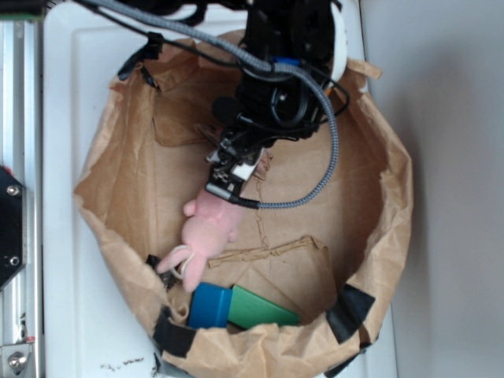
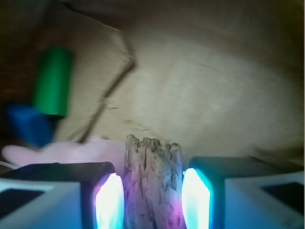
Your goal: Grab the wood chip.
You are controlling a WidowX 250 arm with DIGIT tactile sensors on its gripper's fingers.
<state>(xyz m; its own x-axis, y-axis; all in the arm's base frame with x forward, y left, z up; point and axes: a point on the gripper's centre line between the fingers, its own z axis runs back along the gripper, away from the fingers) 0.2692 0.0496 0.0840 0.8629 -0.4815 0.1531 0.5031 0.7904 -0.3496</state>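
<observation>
Overhead ext view; close wrist cam.

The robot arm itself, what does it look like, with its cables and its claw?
The arm is black, boxy metal and plastic. A grey braided cable loops from it down to the gripper, which has a small white patch. In the wrist view the fingers are dark blocks with pads glowing white, edged pink and cyan.

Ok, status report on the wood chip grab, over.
Tool shut on wood chip, both pads touching. Pink plush just beyond the tool. Green block apart, nothing blocking.
</observation>
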